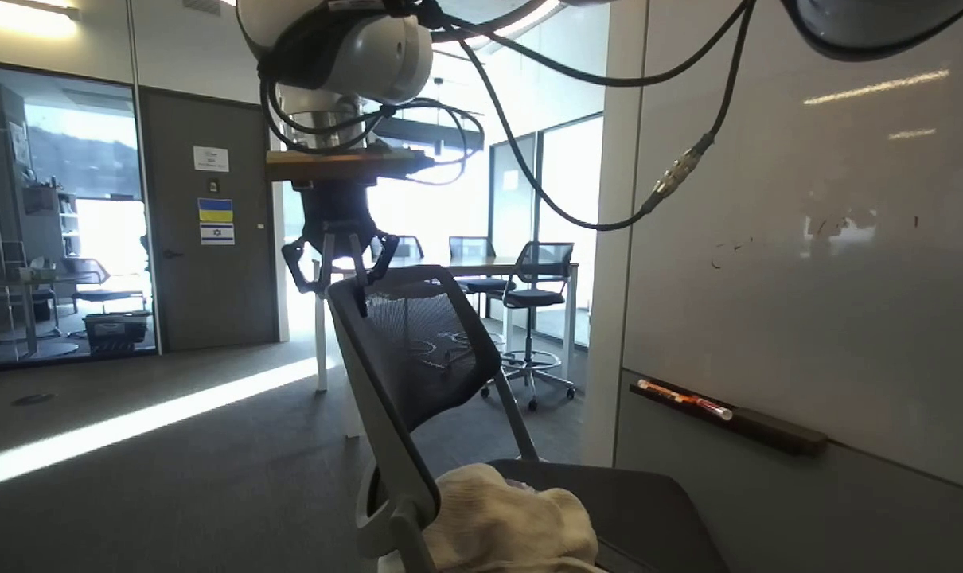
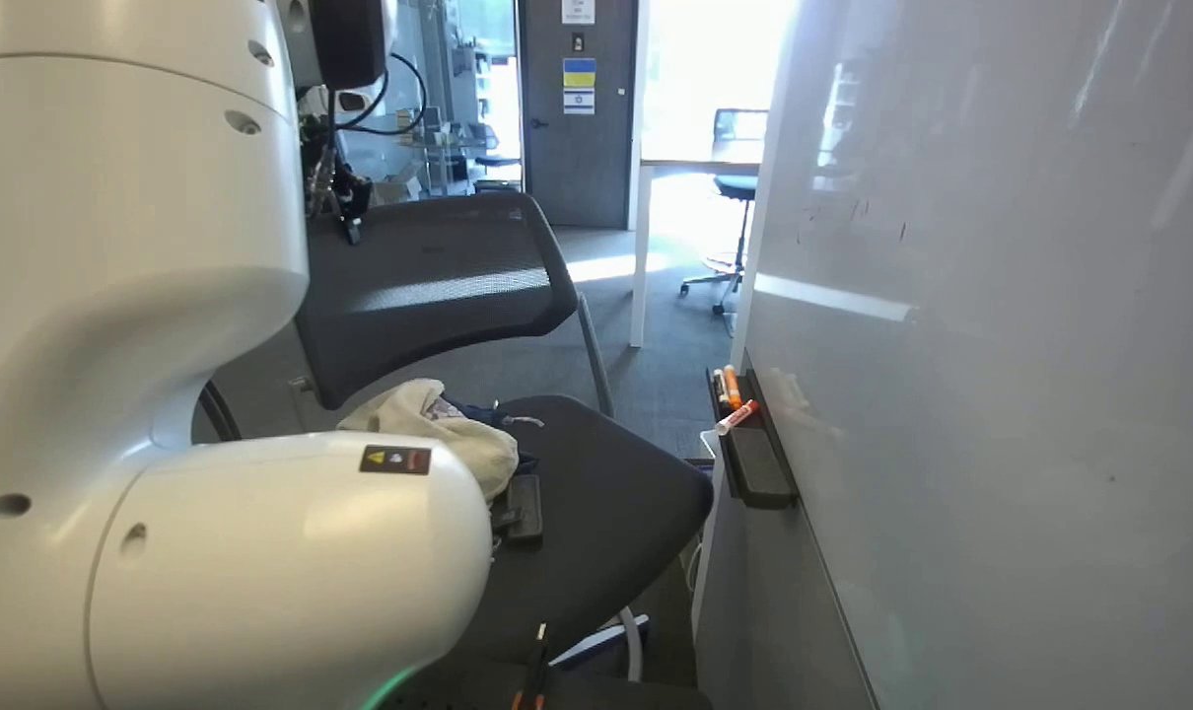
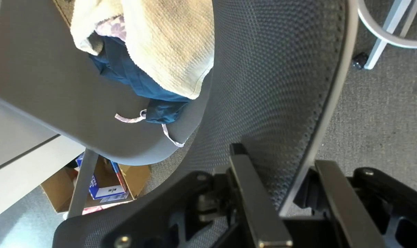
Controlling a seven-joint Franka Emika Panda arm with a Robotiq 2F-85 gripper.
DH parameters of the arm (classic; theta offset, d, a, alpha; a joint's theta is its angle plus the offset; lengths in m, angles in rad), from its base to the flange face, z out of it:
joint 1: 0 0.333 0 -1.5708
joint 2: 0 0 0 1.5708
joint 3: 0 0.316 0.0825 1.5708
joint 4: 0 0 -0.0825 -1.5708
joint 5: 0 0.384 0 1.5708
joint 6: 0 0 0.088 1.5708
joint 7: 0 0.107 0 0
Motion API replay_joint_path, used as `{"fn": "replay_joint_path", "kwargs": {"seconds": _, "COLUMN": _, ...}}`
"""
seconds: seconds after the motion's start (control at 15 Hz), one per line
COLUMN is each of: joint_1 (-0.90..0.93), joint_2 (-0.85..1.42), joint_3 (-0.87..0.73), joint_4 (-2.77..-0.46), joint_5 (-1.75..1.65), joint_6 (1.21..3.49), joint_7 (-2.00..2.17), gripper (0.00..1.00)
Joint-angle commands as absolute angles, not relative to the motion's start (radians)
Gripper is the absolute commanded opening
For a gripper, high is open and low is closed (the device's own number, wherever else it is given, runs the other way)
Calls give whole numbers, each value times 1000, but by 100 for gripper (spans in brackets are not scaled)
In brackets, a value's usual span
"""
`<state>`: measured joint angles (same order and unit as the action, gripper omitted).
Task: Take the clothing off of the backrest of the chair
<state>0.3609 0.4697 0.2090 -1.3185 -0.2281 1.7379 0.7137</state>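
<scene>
Daylight from tall glass windows [image 1: 450, 211] burns white in an exterior view; a pale sunlit stripe [image 1: 155, 420] crosses the dark grey carpet [image 1: 131, 509]; glare streaks the glossy white board [image 2: 1001, 316]; the textured cream cloth [image 3: 170, 44] looks brightly lit.

Orange and red markers [image 2: 732, 387] lie in a tray [image 2: 762, 419] with a dark block [image 2: 759, 463] along a whiteboard [image 2: 1011, 394] flecked with red strokes [image 2: 902, 233], as a gray door [image 1: 243, 294] beyond bears a blue-and-yellow flag [image 1: 216, 210] above a white-and-blue flag [image 1: 217, 234]. A wheeled chair [image 1: 533, 298] stands before bright glass panels [image 1: 573, 191]; an open cardboard box [image 3: 58, 191] holds a blue-and-white package [image 3: 108, 191].
</scene>
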Motion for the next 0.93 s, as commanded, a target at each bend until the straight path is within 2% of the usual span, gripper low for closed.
{"fn": "replay_joint_path", "kwargs": {"seconds": 0.0, "joint_1": 301, "joint_2": 345, "joint_3": 223, "joint_4": -1515, "joint_5": -181, "joint_6": 1791, "joint_7": 608, "gripper": 12}}
{"fn": "replay_joint_path", "kwargs": {"seconds": 0.87, "joint_1": 260, "joint_2": 84, "joint_3": 191, "joint_4": -1912, "joint_5": -5, "joint_6": 1988, "joint_7": 450, "gripper": 13}}
